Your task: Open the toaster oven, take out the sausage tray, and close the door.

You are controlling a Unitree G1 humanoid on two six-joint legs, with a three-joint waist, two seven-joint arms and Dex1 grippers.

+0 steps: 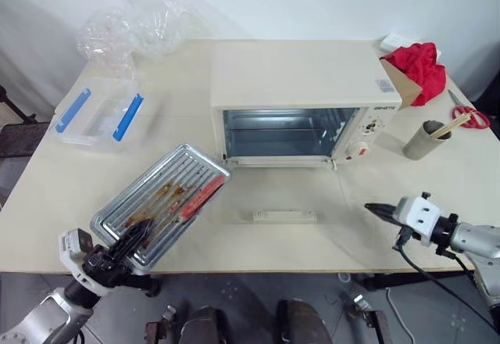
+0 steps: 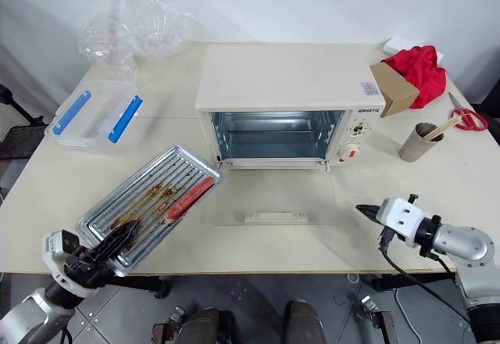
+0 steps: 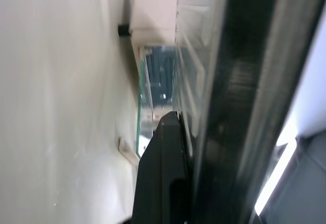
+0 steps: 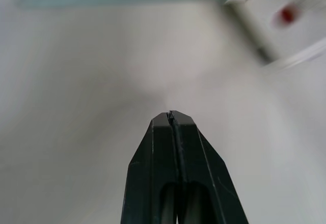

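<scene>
Clamped on the near corner of the sausage tray [image 1: 160, 203], left gripper [image 1: 129, 242] at the table's [image 1: 47, 203] near-left edge. Sausage [image 1: 201, 195] aboard. Right gripper [image 1: 376, 210] pinched shut on nothing, near the front-right edge. Toaster oven [image 1: 301, 102] mid-table, door [image 1: 285, 203] folded flat, cavity bare. Removal step probably ending; next: set tray down, then lift door by its handle [image 1: 285, 216].

Your left claw [image 1: 129, 244] sits low at the near left, pointing forward and to the right, its fingers clamped on the near corner of the sausage tray [image 1: 160, 203]. Your right claw [image 1: 378, 210] hangs at the near right, pointing left, fingertips pressed together, holding nothing.
</scene>
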